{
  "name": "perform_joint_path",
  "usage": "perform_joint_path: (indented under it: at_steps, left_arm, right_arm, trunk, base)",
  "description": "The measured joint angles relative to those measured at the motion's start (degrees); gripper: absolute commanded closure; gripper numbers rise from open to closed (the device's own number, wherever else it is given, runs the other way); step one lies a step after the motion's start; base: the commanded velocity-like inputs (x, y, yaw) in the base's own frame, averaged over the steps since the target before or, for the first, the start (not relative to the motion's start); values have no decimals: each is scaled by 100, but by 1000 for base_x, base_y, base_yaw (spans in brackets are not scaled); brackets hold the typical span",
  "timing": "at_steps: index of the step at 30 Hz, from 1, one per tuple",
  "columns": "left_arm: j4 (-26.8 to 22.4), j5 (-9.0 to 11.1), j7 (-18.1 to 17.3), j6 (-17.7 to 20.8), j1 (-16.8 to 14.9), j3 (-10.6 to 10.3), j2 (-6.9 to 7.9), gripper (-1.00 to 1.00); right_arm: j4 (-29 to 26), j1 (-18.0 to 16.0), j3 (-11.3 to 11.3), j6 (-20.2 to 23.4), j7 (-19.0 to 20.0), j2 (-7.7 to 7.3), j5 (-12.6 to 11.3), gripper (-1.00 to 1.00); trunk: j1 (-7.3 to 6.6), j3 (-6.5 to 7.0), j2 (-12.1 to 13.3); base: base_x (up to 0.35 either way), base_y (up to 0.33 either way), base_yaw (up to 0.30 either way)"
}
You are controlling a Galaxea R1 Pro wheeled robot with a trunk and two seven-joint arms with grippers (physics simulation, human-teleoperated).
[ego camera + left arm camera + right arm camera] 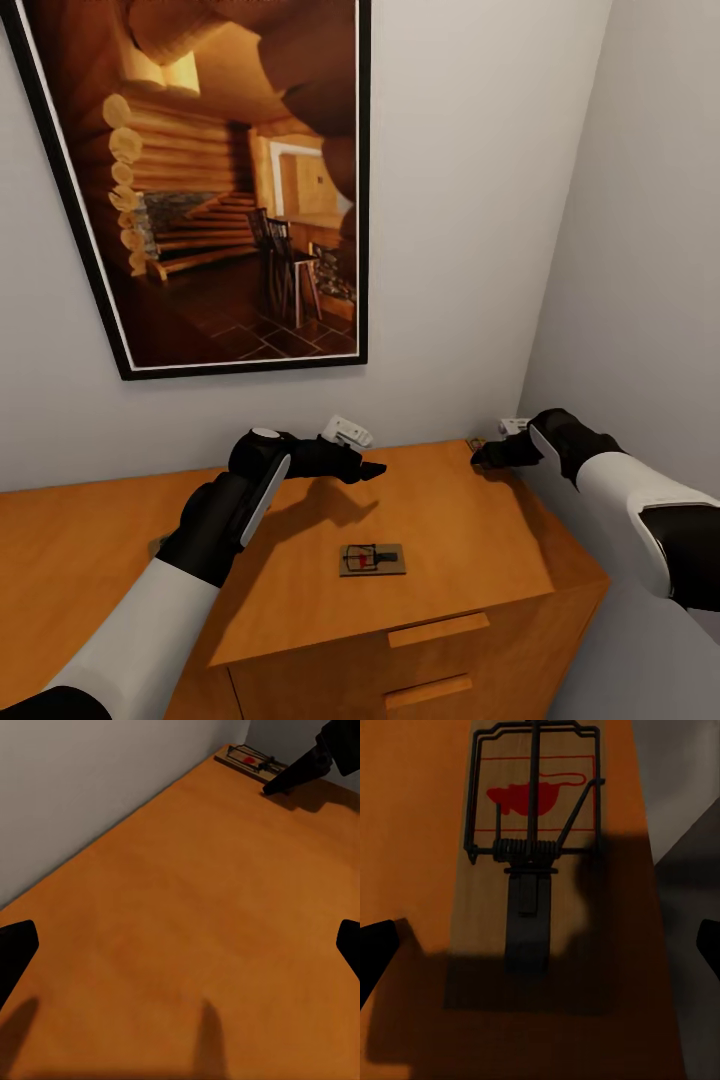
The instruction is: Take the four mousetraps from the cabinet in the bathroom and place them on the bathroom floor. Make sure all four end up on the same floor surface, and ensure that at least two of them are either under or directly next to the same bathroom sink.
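**Op:** Status?

**Me:** Early, I'd judge. No trap is in hand and none is on the bathroom floor as far as I can see. I'm parked at the cabinet [470, 520], both arms out over its top.

**Op:** Trap count?

**Me:** Three mousetraps visible. One mousetrap [372, 559] lies flat on the cabinet top, near the front edge, above the upper drawer pull. The corner mousetrap [534, 862] sits at the cabinet's back right corner, close to both walls; it also shows far off in the left wrist view. Another shows in part behind my left forearm. The fourth: can't see it.

**Op:** Grippers?

**Me:** Right gripper [487, 457] hangs over the corner mousetrap, fingers spread wide to either side of it, not touching as far as the right wrist view tells. Left gripper [366, 469] hovers over bare cabinet top, behind the front mousetrap, fingers also apart, holding nothing.

**Op:** Anything else?

**Me:** One framed picture [220, 190] on the wall behind the cabinet. Two drawer pulls on the cabinet front.

**Op:** Left to do?

**Me:** All of it: four pickups, four floor placements, two by the sink.
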Motion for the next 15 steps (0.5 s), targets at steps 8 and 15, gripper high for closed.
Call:
perform_joint_path:
  at_steps: [8,15]
  left_arm:
    - [0,0,-5,-4,0,0,5,-100]
    - [0,0,-4,-7,0,0,6,-100]
  right_arm:
    - [0,0,1,0,-1,1,1,-100]
    - [1,0,4,-4,1,0,-3,-100]
  trunk:
    - [0,0,0]
    - [0,0,0]
  base:
    - [0,0,0]
    - [0,0,0]
